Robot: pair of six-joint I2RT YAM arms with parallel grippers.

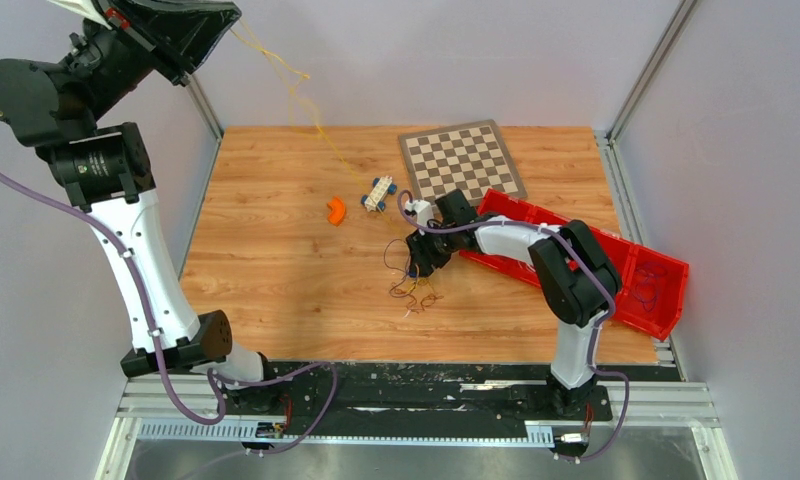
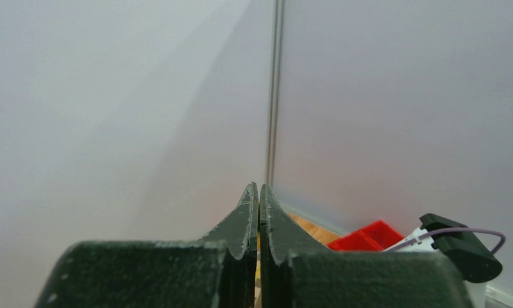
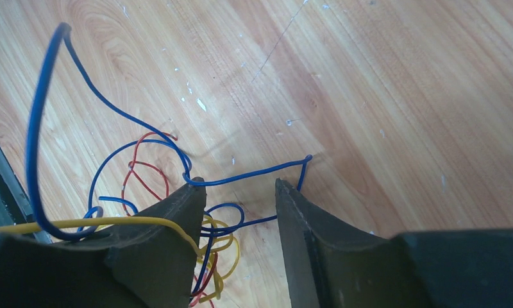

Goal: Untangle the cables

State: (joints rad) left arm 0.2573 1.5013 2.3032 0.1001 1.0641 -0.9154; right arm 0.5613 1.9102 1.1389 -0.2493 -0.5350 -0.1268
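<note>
The cables are a small tangle (image 1: pixel 413 288) of thin wires on the wood table. The right wrist view shows blue (image 3: pixel 241 178), red (image 3: pixel 145 173) and yellow (image 3: pixel 113 222) strands looped together. My right gripper (image 1: pixel 421 262) is open just above the tangle (image 3: pixel 238 186), with loops lying between and under its fingers. My left gripper (image 1: pixel 191 55) is raised high at the far left corner. It is shut (image 2: pixel 259 192) on a yellow cable (image 1: pixel 321 135) that runs down slantwise towards the table; a yellow sliver shows between its jaws.
A chessboard (image 1: pixel 463 160) lies at the back of the table. A small white and blue toy car (image 1: pixel 379 192) and an orange piece (image 1: pixel 336 210) lie left of it. A red bin (image 1: pixel 636 270) sits tilted at the right edge, behind the right arm.
</note>
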